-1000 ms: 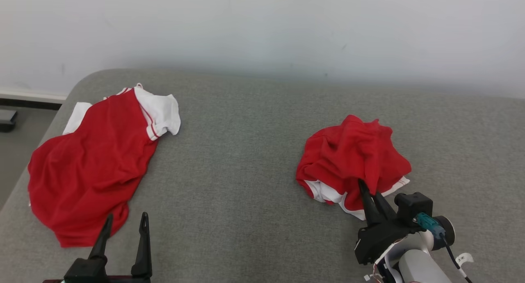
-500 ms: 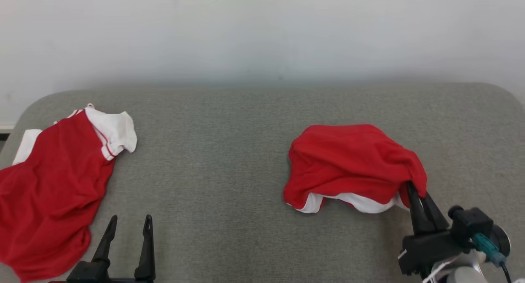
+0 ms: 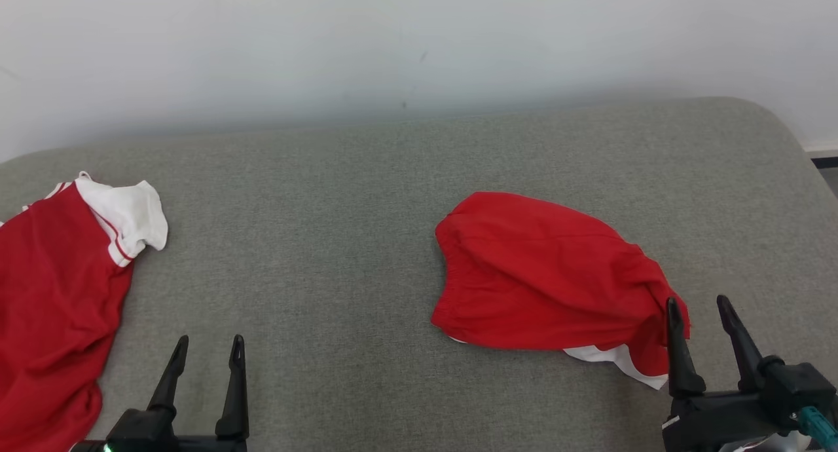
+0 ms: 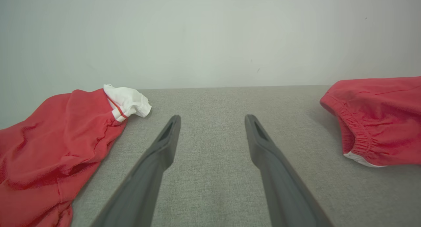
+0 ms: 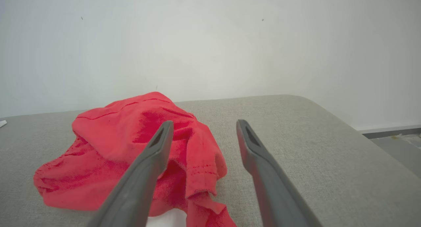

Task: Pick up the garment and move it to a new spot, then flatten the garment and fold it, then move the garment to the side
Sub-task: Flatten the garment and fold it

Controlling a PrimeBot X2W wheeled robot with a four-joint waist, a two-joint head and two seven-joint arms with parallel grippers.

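- Since the red garment [image 3: 543,275] is seen lying on the grey cushion [image 3: 327,242], right of its middle, with nothing closed on it, the pick-up and move to a new spot is judged to be done or all but done.
- The right gripper [image 3: 696,304] is seen with its fingers spread wide and nothing held between them. Its left finger stands at the garment's near right corner, and whether cloth is touched there cannot be told.
- The left gripper [image 3: 209,340] is likewise spread wide and empty, over bare cushion, well apart from the garment.
- The garment is not yet flattened: it is bunched and creased at the near right corner, a white edge is exposed beneath the red cloth, and the elastic waistband is turned toward the left.
- Flattening, folding and the last move to the side are all judged to be left.
- A red and white shirt [image 3: 46,295] lies at the cushion's left end, well apart, and is taken to be no part of the present step.
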